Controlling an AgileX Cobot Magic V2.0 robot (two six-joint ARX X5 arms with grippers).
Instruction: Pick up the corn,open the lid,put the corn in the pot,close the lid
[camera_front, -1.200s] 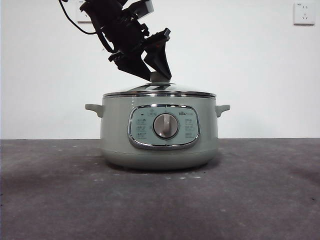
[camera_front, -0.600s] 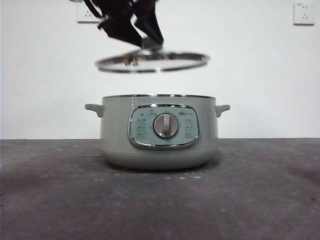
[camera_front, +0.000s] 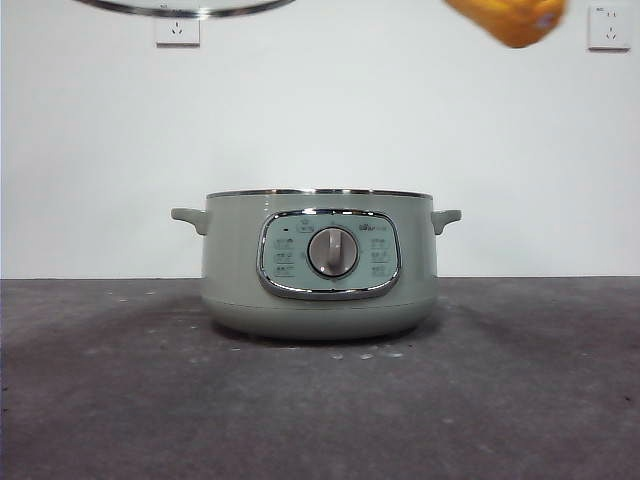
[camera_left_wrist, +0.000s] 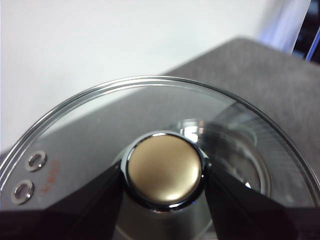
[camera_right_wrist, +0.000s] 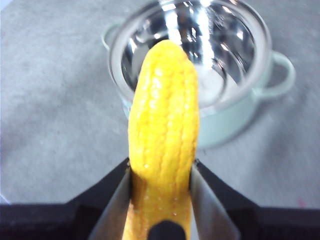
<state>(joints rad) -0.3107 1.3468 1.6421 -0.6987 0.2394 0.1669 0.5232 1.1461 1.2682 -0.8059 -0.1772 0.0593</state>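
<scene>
My left claw (camera_left_wrist: 165, 175) is clamped on the knob (camera_left_wrist: 165, 175) of the lid (camera_left_wrist: 100, 125), one jaw pressed to each side of it. The lid hangs high in the air; from the front only a sliver of its metal rim (camera_front: 185, 8) shows at the top, up and off to one side of the pot (camera_front: 320, 265). Through the glass I see two small rivets and some red lettering beside them, too blurred to read.

My right claw (camera_right_wrist: 162, 180) grips the corn (camera_right_wrist: 164, 135) by its lower end, the cob sticking out beyond the jaws. It is held up in the air, above the pot and off to the other side, its tip (camera_front: 510, 20) just peeking in at the top of the front view.

The pot stands uncovered on the grey table (camera_front: 100, 400), its shiny steel inside bare. Its panel (camera_front: 330, 255) has a round dial and small printed icons and marks I cannot read
</scene>
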